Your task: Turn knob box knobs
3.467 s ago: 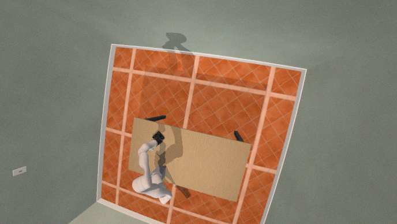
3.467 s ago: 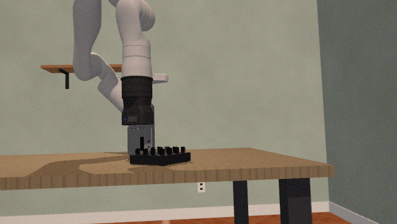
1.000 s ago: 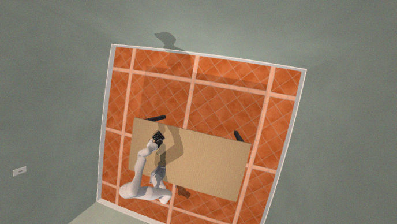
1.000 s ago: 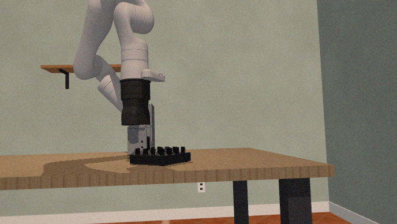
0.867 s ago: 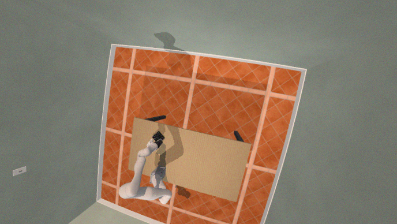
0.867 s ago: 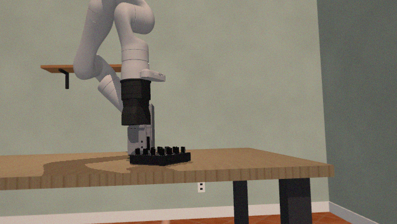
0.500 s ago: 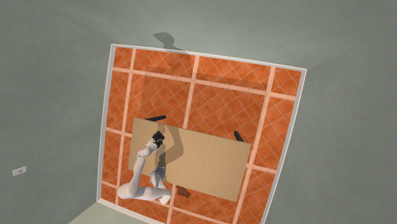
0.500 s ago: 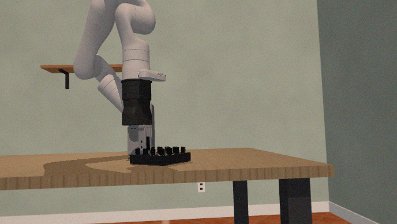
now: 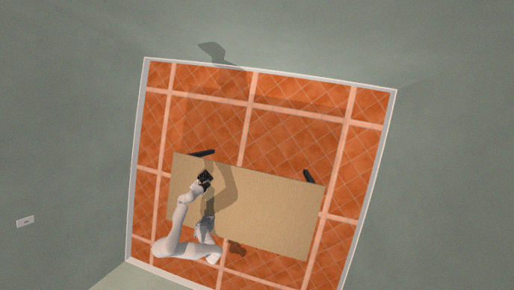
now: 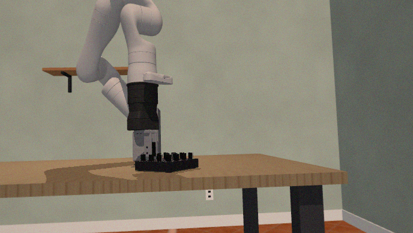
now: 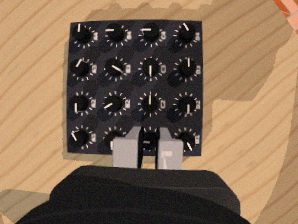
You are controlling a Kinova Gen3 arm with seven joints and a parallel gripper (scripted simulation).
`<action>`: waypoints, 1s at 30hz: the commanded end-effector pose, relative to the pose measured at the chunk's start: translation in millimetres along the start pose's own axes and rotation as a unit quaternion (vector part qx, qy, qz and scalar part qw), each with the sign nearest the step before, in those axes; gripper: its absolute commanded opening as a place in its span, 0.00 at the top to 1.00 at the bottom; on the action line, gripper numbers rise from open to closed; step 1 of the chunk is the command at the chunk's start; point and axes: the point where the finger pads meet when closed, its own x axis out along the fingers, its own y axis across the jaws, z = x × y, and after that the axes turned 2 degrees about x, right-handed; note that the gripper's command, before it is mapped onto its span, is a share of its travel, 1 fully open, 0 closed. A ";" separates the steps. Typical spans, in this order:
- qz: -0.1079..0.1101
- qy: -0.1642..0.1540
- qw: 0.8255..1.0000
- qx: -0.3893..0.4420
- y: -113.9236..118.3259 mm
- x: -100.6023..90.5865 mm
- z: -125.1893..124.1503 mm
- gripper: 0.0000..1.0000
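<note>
Knob box (image 9: 205, 176) (image 10: 167, 166) (image 11: 133, 53) upright on the bench (image 9: 269, 209) (image 10: 264, 168). In the wrist view its front is at the right, row 4 at the top.

Knob C1 (image 11: 148, 142): between the fingers (image 9: 200, 182) (image 10: 147, 157). Its line, partly shaded, seems near 12, so probably four hours clockwise to go. Knob C3 (image 11: 150, 69): line near 3, untouched by the fingers; needs five hours counter-clockwise, through 12.

Fingers fairly narrow, one each side of C1; cannot tell whether the pads press on it.

Risks, my judgement. A light grip could slip on C1, the wrist turning further than the line and leaving it short of 4. An off-centre turn would load the knob sideways and might drag the box.

Neighbours stand close: knob B1 (image 11: 115, 136), half hidden by a finger, knob D1 (image 11: 187, 142), knob C2 (image 11: 149, 104). Swinging or opening wide while low could nudge any of them off its mark.

Farther out, the arm (image 9: 178, 224) (image 10: 141, 57) reaches down from above; lift straight up before moving to C3.

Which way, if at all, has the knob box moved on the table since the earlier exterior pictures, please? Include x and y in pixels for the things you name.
No, the box (image 9: 205, 176) (image 10: 168, 166) (image 11: 134, 87) has not visibly moved: against the table's (image 9: 261, 209) (image 10: 255, 168) (image 11: 30, 100) front edge, it sits in the same place.
</note>
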 end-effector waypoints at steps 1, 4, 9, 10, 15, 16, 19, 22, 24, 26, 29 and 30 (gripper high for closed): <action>0.002 -0.001 1.000 0.008 0.9 1.0 2.2 0.70; 0.002 -0.001 1.000 0.008 0.9 1.0 2.2 0.70; 0.002 -0.001 1.000 0.009 0.9 1.0 2.2 0.70; 0.002 -0.001 1.000 0.009 0.9 1.0 2.2 0.70; 0.002 -0.001 1.000 0.009 0.9 1.0 2.2 0.70; 0.002 -0.001 1.000 0.009 0.9 1.0 2.2 0.70; 0.002 -0.001 1.000 0.009 0.9 1.0 2.2 0.54; 0.002 -0.001 1.000 0.009 0.9 1.0 2.2 0.54; 0.002 -0.001 1.000 0.009 0.9 1.0 2.2 0.54; 0.002 -0.001 1.000 0.009 0.9 1.0 2.2 0.54; 0.002 -0.001 1.000 0.009 0.9 1.0 2.2 0.54; 0.002 -0.001 1.000 0.009 0.9 1.0 2.2 0.54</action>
